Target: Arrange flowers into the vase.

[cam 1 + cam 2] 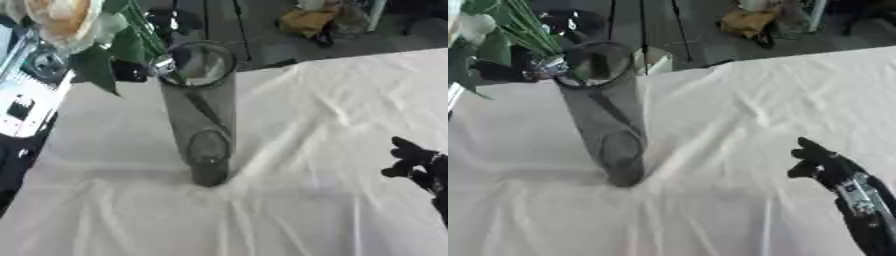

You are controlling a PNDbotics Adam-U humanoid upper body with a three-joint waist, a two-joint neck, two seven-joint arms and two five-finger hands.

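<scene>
A tall clear glass vase (203,115) stands upright on the white cloth, left of the middle. A cream flower (61,20) with green leaves and stems (534,30) hangs over the vase's rim at the upper left. A dark stem line slants down inside the glass. My left hand (502,70) shows as a black shape beside the rim, closed round the stems where they meet the vase. My right hand (820,162) rests low at the right, away from the vase, its fingers relaxed and holding nothing.
The white tablecloth (332,115) is creased and covers the whole table. A white device (22,107) and a glassy object (44,62) lie at the left edge. Beyond the far edge is a dark floor with a yellow bundle (306,20).
</scene>
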